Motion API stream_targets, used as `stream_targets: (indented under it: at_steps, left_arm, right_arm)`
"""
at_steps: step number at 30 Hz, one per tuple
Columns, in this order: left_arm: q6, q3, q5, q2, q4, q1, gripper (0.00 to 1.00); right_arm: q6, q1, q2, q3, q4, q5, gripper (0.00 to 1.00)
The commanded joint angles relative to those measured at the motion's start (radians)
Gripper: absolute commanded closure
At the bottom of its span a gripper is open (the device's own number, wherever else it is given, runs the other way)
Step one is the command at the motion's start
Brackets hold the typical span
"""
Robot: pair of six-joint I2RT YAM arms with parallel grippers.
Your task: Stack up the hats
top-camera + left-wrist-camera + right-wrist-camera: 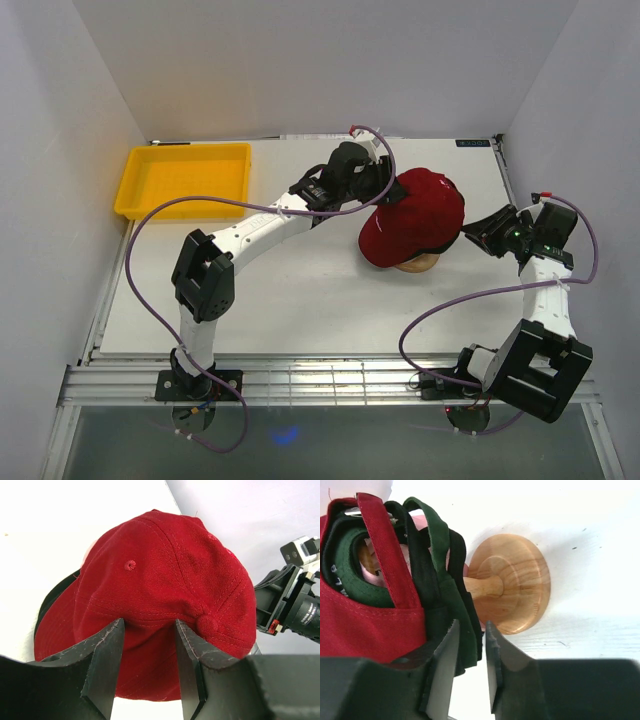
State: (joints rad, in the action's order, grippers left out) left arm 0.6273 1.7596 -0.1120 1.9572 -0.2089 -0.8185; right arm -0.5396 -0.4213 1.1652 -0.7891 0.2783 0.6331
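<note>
The red hat (420,210) sits on top of a stack on the wooden stand (418,264). My left gripper (385,190) is at its back left. In the left wrist view its fingers (107,655) pinch a creased fold of the red hat's crown (160,570), and a black brim (55,592) shows beneath it. My right gripper (478,233) is at the stack's right side. Its jaws (471,625) stand narrow on the back edge of the dark green hat (455,610), beside the black hat (420,570) and red hat (355,625), above the stand's base (520,580).
A shallow yellow tray (128,190) lies at the table's back left. White walls close in the table on three sides. The right arm's wrist (295,605) shows just right of the stack in the left wrist view.
</note>
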Motion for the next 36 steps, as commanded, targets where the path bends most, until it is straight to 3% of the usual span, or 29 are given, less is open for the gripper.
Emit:
stream_targets:
  at_steps: [1, 13, 20, 23, 29, 36]
  left_arm:
    - [-0.006, -0.015, 0.005, -0.021, -0.007, -0.013, 0.46]
    - [0.000, 0.001, 0.000, -0.018, -0.004, -0.013, 0.46]
    - [0.006, 0.014, -0.005, -0.006, -0.003, -0.013, 0.46]
    - [0.009, 0.015, -0.006, -0.003, -0.004, -0.013, 0.46]
    - [0.008, 0.012, -0.005, -0.004, -0.006, -0.014, 0.46]
    - [0.005, 0.003, -0.003, -0.006, -0.007, -0.013, 0.46]
  right_arm:
    - [0.017, -0.019, -0.039, -0.059, 0.019, 0.001, 0.64]
    - [0.032, 0.035, -0.064, -0.226, 0.091, 0.004, 0.27]
    - [0.047, 0.068, -0.030, -0.199, 0.062, 0.017, 0.16]
    - [0.056, 0.099, -0.001, -0.194, 0.059, 0.016, 0.16]
    - [0.041, 0.113, 0.017, -0.151, 0.012, -0.001, 0.28]
    - [0.038, 0.115, 0.021, -0.136, 0.004, -0.033, 0.54]
